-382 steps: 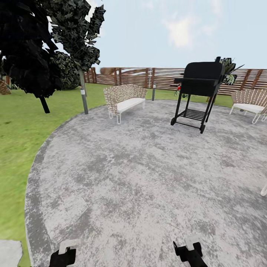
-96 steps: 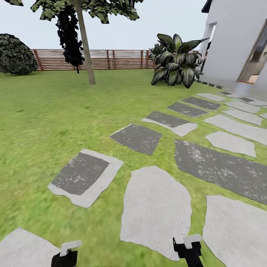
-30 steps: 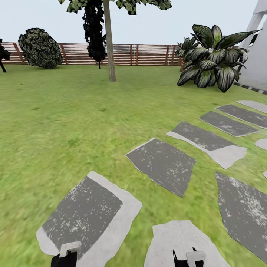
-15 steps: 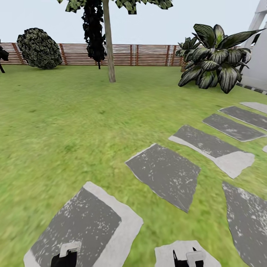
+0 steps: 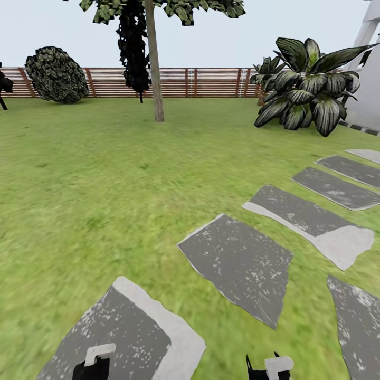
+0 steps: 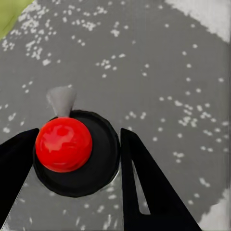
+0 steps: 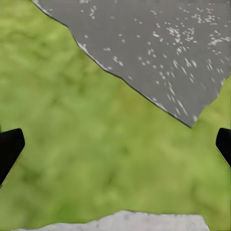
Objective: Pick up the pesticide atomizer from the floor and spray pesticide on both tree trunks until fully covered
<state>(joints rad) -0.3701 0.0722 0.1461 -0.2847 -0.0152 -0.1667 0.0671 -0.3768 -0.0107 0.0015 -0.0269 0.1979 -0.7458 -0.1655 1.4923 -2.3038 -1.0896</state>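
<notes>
A wide green lawn (image 5: 89,174) is seen in the head view, closed off at the back by a brown slatted fence (image 5: 211,83). One tree trunk (image 5: 154,68) rises bare and straight at upper left of centre, its leafy crown cut by the top edge; a black narrow conifer (image 5: 132,50) stands just beside it, and a rounded dark bush (image 5: 56,75) sits at far left against the fence. A large broad-leaved plant (image 5: 303,84) occupies the upper right. Grey stepping stones (image 5: 240,261) run from the lower left towards the right edge.

In the left wrist view, the pesticide atomizer (image 6: 72,151) is seen from above — a red top on a round black body — gripped between the two black fingers of the left gripper (image 6: 76,159), with speckled dark stone behind it. In the right wrist view, the right gripper (image 7: 115,147) is spread wide — its dark fingertips (image 7: 9,149) sit at opposite edges of the frame, nothing between them, above grass and a stone's edge.
</notes>
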